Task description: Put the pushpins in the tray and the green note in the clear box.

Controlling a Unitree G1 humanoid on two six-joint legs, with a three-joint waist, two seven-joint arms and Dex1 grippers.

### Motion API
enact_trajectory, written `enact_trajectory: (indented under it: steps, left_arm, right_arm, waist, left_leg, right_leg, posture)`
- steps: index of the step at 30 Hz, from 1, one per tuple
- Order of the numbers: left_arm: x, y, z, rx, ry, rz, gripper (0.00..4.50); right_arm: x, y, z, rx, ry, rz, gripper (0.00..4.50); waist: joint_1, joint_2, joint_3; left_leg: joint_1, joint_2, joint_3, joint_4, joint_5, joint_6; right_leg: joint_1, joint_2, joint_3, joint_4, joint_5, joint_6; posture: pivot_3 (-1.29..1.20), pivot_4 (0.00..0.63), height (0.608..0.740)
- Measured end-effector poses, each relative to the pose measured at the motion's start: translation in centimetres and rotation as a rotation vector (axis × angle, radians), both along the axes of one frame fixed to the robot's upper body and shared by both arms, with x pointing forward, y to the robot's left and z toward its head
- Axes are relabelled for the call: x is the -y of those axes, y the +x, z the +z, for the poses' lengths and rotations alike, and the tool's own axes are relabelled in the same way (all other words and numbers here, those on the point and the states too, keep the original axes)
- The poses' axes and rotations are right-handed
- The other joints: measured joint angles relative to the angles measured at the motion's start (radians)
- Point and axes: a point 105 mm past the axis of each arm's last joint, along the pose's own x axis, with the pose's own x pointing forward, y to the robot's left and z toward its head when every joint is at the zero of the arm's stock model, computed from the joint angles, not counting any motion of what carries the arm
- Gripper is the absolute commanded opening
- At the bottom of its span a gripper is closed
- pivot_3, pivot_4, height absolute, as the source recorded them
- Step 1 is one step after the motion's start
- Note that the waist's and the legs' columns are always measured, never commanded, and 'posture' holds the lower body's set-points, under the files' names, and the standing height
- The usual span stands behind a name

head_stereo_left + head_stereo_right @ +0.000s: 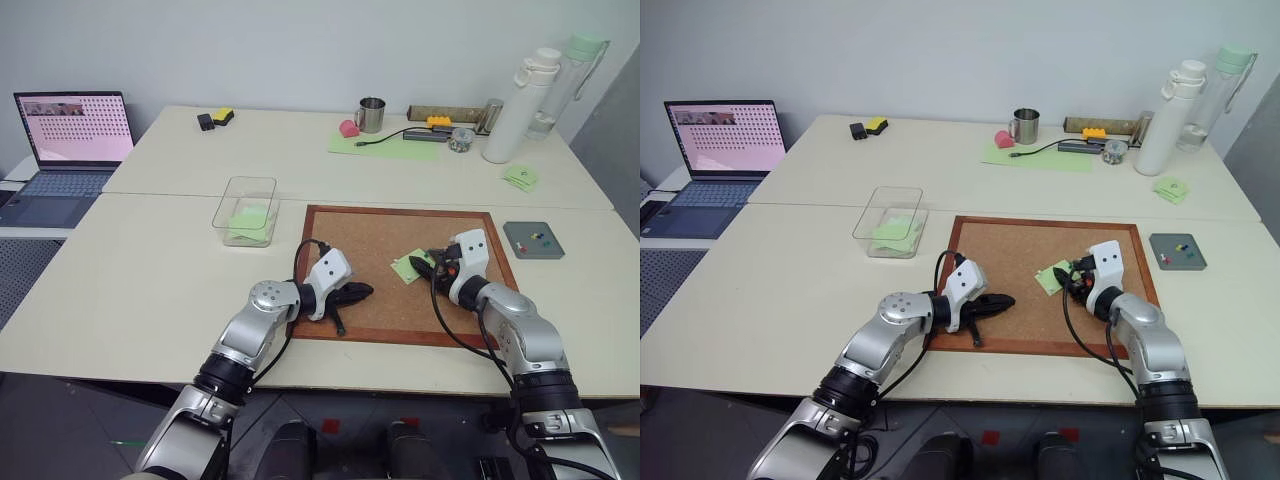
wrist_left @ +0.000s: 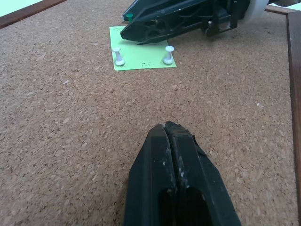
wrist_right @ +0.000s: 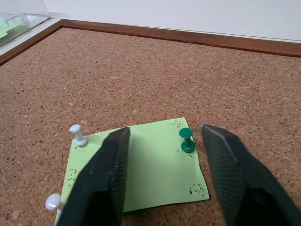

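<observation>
The green note lies on the corkboard, pinned by a green pushpin and two white pushpins. My right gripper hovers low over the note, open, its fingers standing on either side of the green pin without touching it. My left gripper is shut with nothing in it, resting over the board's left part and pointing toward the note. The grey tray sits to the right of the board with a few pins in it. The clear box, left of the board, holds green paper.
A laptop stands at the far left. Along the back are a metal mug, a pale-green sheet, a white bottle and a green notepad. Bare table lies left of and in front of the board.
</observation>
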Motion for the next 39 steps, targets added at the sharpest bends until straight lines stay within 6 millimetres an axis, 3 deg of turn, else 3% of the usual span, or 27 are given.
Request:
enact_trajectory:
  steps: [8,17,26,36,39]
  left_arm:
    - [0.0,0.0,0.0,-0.004,0.001,0.0,0.0]
    - [0.1,0.0,0.0,-0.01,0.004,0.001,0.0]
    - [0.1,0.1,-0.1,-0.008,0.013,0.017,0.0]
    - [0.3,0.2,-0.4,-0.018,0.016,0.018,0.0]
    - [0.3,0.2,-0.4,-0.019,0.017,0.018,0.0]
  right_arm:
    - [0.3,0.8,0.4,0.023,0.011,-0.022,0.02]
    - [0.8,-0.1,0.5,0.035,-0.004,-0.023,0.02]
    - [-0.4,-1.7,4.5,0.133,0.008,0.051,0.02]
    - [0.8,-1.9,5.9,0.105,0.088,0.013,0.02]
    - [2.6,-1.0,7.2,0.131,0.122,-0.078,0.02]
  waist:
    - [0.0,0.0,0.0]
    - [0.002,0.0,0.0]
    - [0.0,0.001,-0.001]
    - [0.002,0.001,-0.001]
    - [0.002,0.001,-0.001]
  left_leg:
    - [0.0,0.0,0.0,0.0,0.0,0.0]
    - [0.0,0.0,0.0,0.0,0.0,0.0]
    - [0.001,0.0,0.0,0.0,0.0,0.0]
    - [0.011,0.0,-0.001,-0.001,0.0,0.0]
    - [0.011,0.0,-0.001,-0.001,0.0,0.0]
  right_leg:
    - [0.0,0.0,0.0,0.0,0.0,0.0]
    - [0.0,0.0,0.0,0.0,0.0,0.0]
    - [0.002,0.0,0.0,0.0,0.0,0.0]
    - [0.013,0.0,-0.001,-0.004,-0.001,0.0]
    - [0.013,-0.001,-0.001,-0.004,0.0,0.0]
  posture:
    - [0.0,0.15,0.74]
    - [0.0,0.15,0.74]
    - [0.0,0.15,0.74]
    - [0.0,0.15,0.74]
    - [0.0,0.15,0.74]
